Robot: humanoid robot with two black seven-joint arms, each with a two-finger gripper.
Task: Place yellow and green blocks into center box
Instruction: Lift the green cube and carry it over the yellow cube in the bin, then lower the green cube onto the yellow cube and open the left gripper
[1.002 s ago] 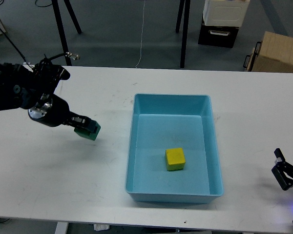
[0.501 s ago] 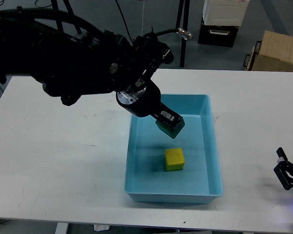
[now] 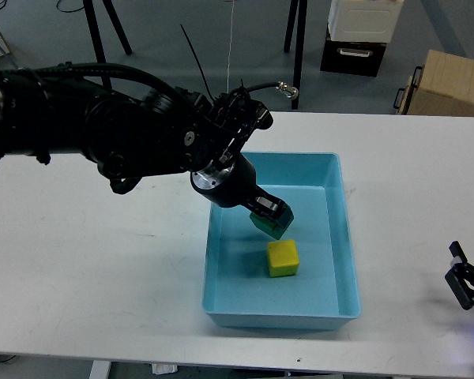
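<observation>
The light blue box sits in the middle of the white table. A yellow block lies on its floor, near the front. My left gripper reaches in over the box from the left and is shut on a green block, held just above and to the left of the yellow block, inside the box walls. My right gripper shows only partly at the lower right edge of the view, low over the table, far from the box; its fingers cannot be told apart.
The white table stretches to both sides of the box. Behind it stand black stand legs, a wooden cabinet at the right and a white and black case.
My left arm carried the green block from the left of the table over the box, and has now lowered it toward the yellow block. The right gripper has barely moved.
</observation>
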